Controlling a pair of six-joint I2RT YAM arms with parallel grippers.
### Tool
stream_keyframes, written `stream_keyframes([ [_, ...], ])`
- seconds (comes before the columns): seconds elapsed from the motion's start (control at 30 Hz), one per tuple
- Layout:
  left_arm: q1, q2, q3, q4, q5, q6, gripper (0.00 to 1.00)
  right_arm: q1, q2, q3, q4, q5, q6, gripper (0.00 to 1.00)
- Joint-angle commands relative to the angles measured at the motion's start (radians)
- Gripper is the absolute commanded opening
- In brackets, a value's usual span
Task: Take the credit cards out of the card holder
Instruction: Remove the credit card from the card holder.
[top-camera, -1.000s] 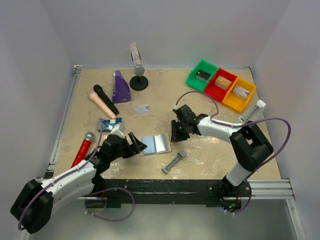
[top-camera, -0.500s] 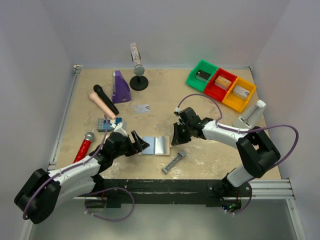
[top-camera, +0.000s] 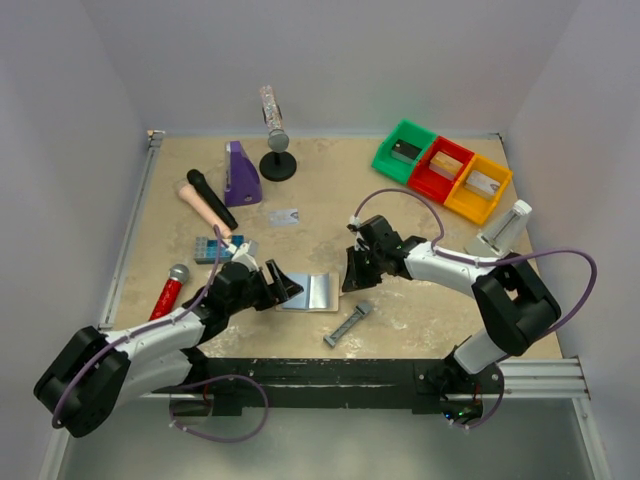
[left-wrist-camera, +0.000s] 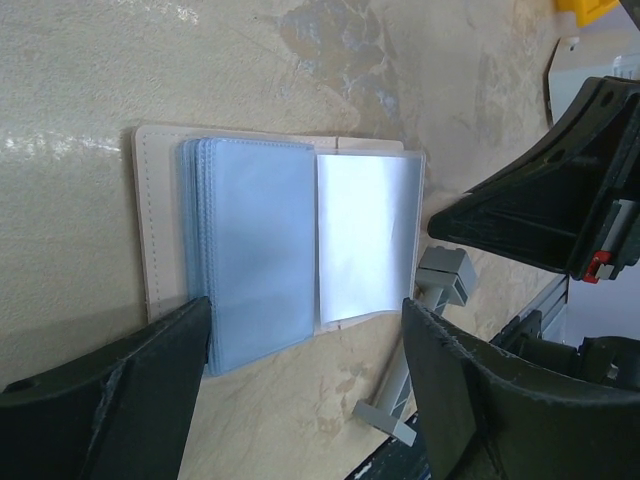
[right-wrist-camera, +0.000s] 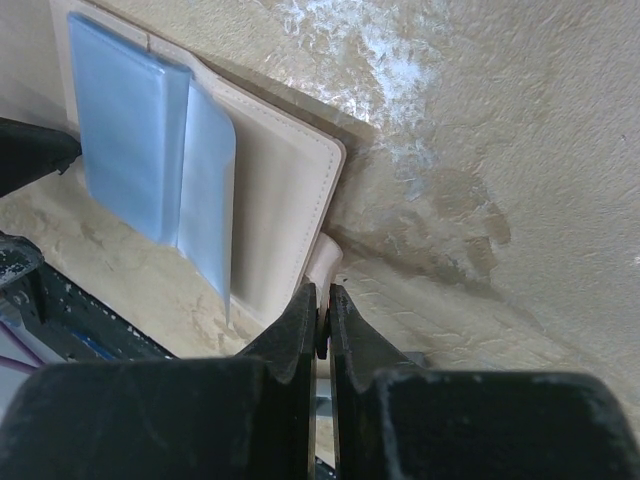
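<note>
Beige speckled table (top-camera: 420, 320), grey walls. The card holder (top-camera: 310, 291) lies open and flat between both grippers. The right gripper (right-wrist-camera: 322, 300) has just clamped onto its tan right edge. The left gripper (left-wrist-camera: 305, 305), fingers spread, has crept to its left edge. The holder is probably now anchored for card removal.

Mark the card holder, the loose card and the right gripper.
card holder (left-wrist-camera: 258, 240): left wrist view, blue sleeve stack.
loose card (top-camera: 286, 215): top view, its centre.
right gripper (right-wrist-camera: 322, 305): right wrist view, between fingertips.
</note>
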Motion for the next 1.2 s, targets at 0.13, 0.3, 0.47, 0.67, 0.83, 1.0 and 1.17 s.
stream_keyframes([
  [0.13, -0.003, 0.052, 0.015, 0.107, 0.043, 0.009, 0.80, -0.003, -0.007, 0.009, 0.025, -0.029, -0.017, 0.00],
  [0.3, -0.003, 0.086, 0.011, 0.135, 0.058, 0.004, 0.80, -0.004, -0.002, 0.017, 0.019, -0.036, -0.020, 0.00],
  [0.47, -0.005, 0.109, 0.011, 0.178, 0.089, 0.008, 0.78, -0.003, 0.010, 0.023, 0.019, -0.045, -0.021, 0.00],
  [0.67, -0.009, 0.120, 0.009, 0.218, 0.122, 0.014, 0.77, -0.002, 0.027, 0.034, 0.022, -0.055, -0.020, 0.00],
  [0.83, -0.012, 0.124, 0.011, 0.245, 0.144, 0.015, 0.76, -0.003, 0.031, 0.043, 0.014, -0.058, -0.021, 0.00],
  [1.0, -0.017, 0.155, 0.019, 0.276, 0.176, 0.023, 0.76, -0.002, 0.038, 0.052, 0.012, -0.059, -0.021, 0.00],
  [1.17, -0.025, 0.181, 0.025, 0.314, 0.201, 0.023, 0.75, -0.004, 0.039, 0.052, 0.009, -0.058, -0.020, 0.00],
])
